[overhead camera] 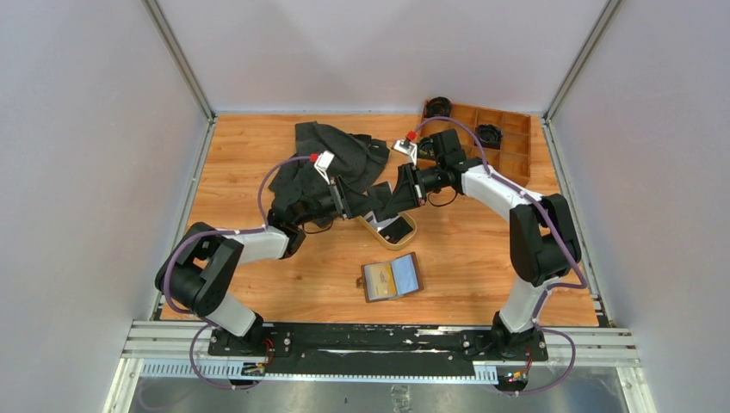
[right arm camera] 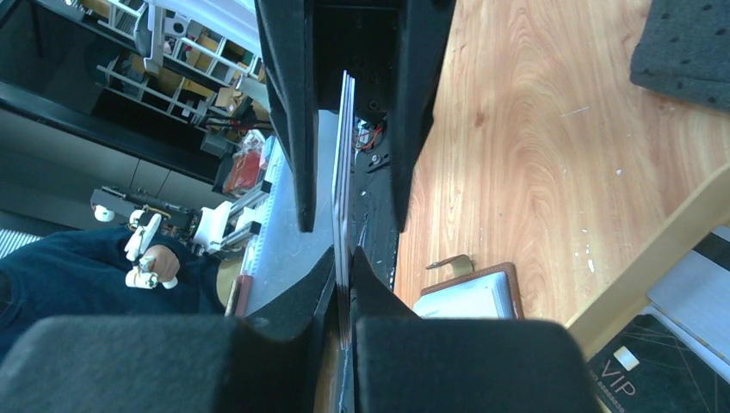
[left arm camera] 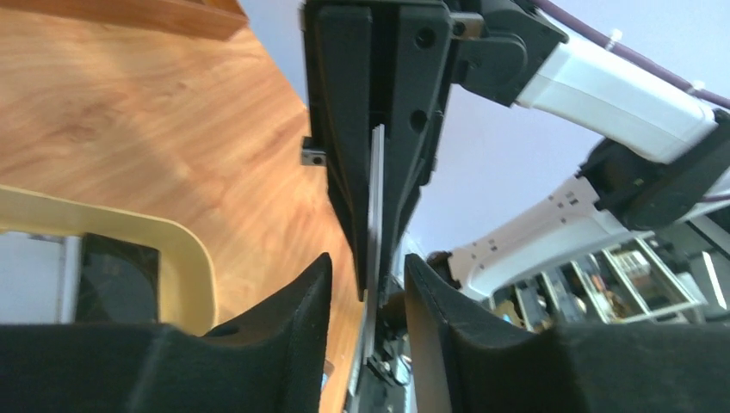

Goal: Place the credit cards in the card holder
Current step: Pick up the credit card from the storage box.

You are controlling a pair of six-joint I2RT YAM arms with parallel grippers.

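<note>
Edgewise, thin flat card in matte right gripper

Place: a robotics lab, as far as I can read it from my feeds.
Work cell: I look down on a wooden tabletop boxed in by plain white panels set in aluminium corner posts.
Mounting: both arm bases sit on a black plate fixed to aluminium rails at the near edge, and purple cables loop along the arms.
Beyond the cell: my right wrist camera catches open shelving loaded with gear and a person in dark blue close by it.
More background: my left wrist camera shows further cluttered racks behind the table.
</note>
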